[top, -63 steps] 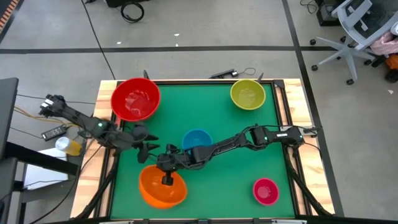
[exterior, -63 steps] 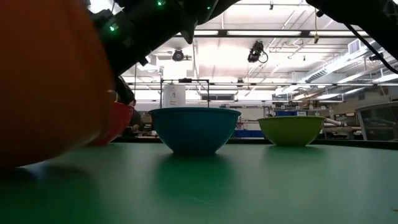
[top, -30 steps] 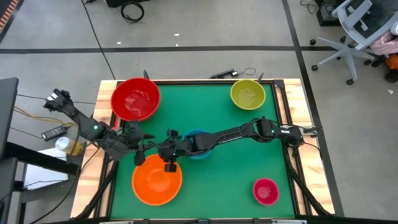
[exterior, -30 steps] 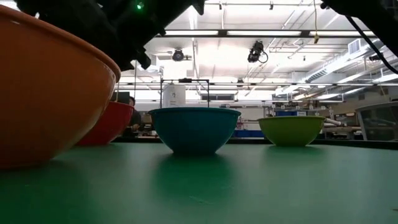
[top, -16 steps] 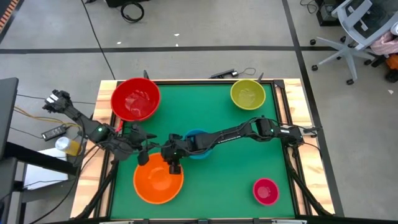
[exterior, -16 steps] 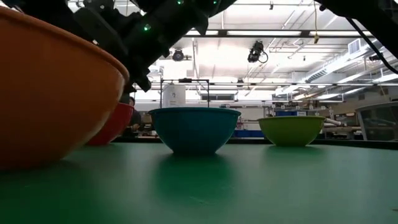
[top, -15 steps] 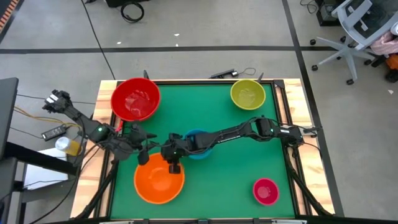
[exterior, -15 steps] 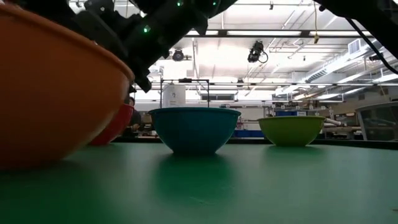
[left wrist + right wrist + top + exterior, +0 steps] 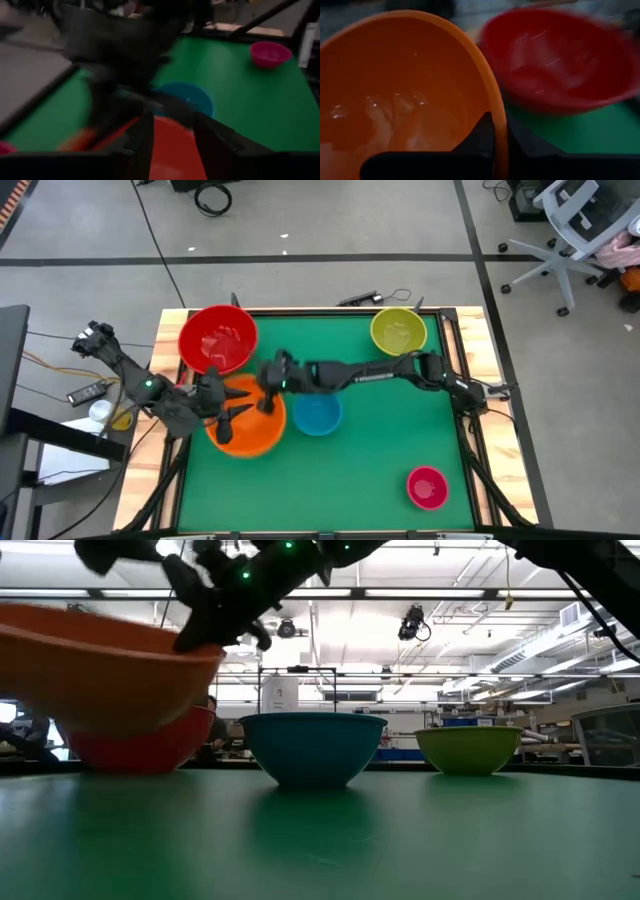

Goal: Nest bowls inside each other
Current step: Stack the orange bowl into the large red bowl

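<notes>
The orange bowl [image 9: 247,420] hangs above the green table, just near of the red bowl [image 9: 217,338], with my right gripper [image 9: 266,402] shut on its rim. My left gripper [image 9: 230,420] stands open over the orange bowl's left part; whether it touches the bowl I cannot tell. The blue bowl [image 9: 317,413] rests on its base right of the orange one. The yellow bowl [image 9: 398,332] sits at the far right and the pink bowl [image 9: 427,487] at the near right. My right gripper holds the orange bowl's rim [image 9: 498,117] on the bowl's right side, one finger inside the bowl and one outside. The fingers come slanting down from the table's right. The bowl [image 9: 110,670] is lifted clear of the table and slightly tilted.
The green mat [image 9: 380,450] lies bare between the blue, yellow and pink bowls. A wooden frame [image 9: 462,350] edges the table. The right arm [image 9: 370,375] stretches across the table's middle, above the blue bowl's far side.
My right gripper has taken hold of the orange bowl's rim and carried it up and toward the far edge, next to the red bowl. The bowl, which sat on the table near the front edge, now hangs clear. My left gripper has risen a little.
</notes>
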Motion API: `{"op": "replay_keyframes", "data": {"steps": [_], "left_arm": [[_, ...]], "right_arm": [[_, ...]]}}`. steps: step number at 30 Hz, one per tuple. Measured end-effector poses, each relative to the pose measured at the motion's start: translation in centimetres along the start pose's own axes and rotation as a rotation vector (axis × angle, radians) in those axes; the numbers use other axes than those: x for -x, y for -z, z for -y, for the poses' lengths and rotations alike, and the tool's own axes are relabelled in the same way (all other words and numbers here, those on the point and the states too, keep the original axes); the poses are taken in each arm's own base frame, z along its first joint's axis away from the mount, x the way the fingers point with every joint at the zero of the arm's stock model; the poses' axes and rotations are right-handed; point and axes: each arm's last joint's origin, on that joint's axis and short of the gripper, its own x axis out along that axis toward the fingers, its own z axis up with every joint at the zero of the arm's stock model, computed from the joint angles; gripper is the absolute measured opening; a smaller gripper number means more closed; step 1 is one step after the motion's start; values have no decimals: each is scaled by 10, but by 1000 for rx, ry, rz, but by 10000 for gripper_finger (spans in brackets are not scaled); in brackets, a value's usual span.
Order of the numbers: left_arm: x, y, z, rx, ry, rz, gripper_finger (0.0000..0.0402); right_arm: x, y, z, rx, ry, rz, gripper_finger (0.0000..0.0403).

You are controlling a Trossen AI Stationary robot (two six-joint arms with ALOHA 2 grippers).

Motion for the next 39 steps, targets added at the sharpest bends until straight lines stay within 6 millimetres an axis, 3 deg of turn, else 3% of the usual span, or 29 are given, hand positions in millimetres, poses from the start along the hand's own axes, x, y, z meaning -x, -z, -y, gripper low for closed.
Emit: {"op": "replay_keyframes", "data": {"steps": [6,10,15,20,25,32,39], "left_arm": [[20,-27,4,-58,54,74,116],[27,-36,4,-107,40,114,116],[25,-32,4,-125,9,112,115],[19,-19,3,-118,-19,90,115],[14,-10,3,-96,-52,79,115],[2,2,-2,-59,-117,58,115],[-4,7,-8,-25,-169,39,115]], "right_arm": [[14,-39,42,-125,107,186,28],[11,-55,73,-219,208,343,24],[-20,-42,106,-356,247,469,29],[-50,-15,120,-433,256,462,30],[-68,5,131,-478,273,438,40],[-74,10,140,-463,176,401,127],[-57,-9,139,-371,168,400,245]]}}
